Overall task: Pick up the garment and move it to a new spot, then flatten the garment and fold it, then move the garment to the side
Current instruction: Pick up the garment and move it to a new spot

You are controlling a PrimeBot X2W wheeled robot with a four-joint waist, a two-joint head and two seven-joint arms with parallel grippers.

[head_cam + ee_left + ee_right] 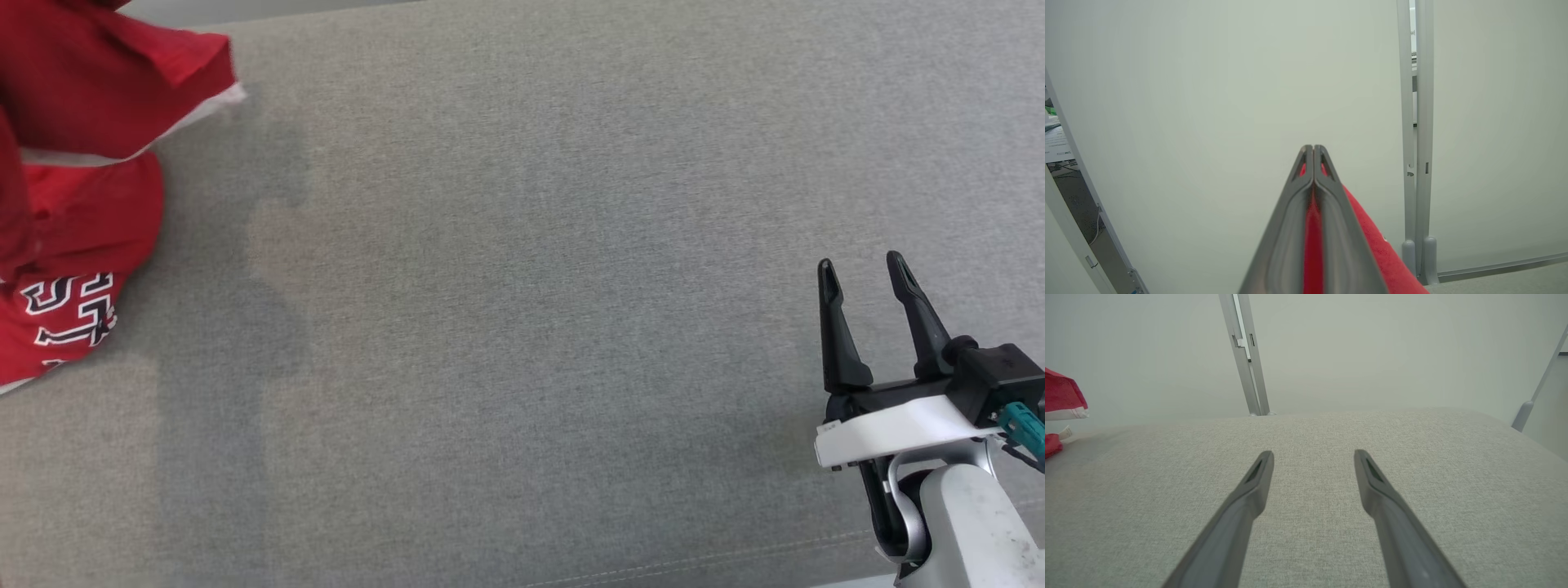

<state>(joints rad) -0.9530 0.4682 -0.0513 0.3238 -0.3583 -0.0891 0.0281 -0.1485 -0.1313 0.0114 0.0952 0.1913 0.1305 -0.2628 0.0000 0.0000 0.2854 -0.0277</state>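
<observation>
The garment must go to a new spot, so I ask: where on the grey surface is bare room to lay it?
The wide grey surface between the red garment at the left edge and the open right gripper at lower right is bare. It is crowded only at far left, where the garment bunches.

Head view, nine o'clock: you saw white, black-outlined block lettering (69, 314) on the red garment (82, 204). It lay sideways and was cut off by folds. An S and a T could perhaps be made out, but no whole word. Left wrist view, nine o'clock: print on a paper sheet (1056, 147) was too small to read.
</observation>
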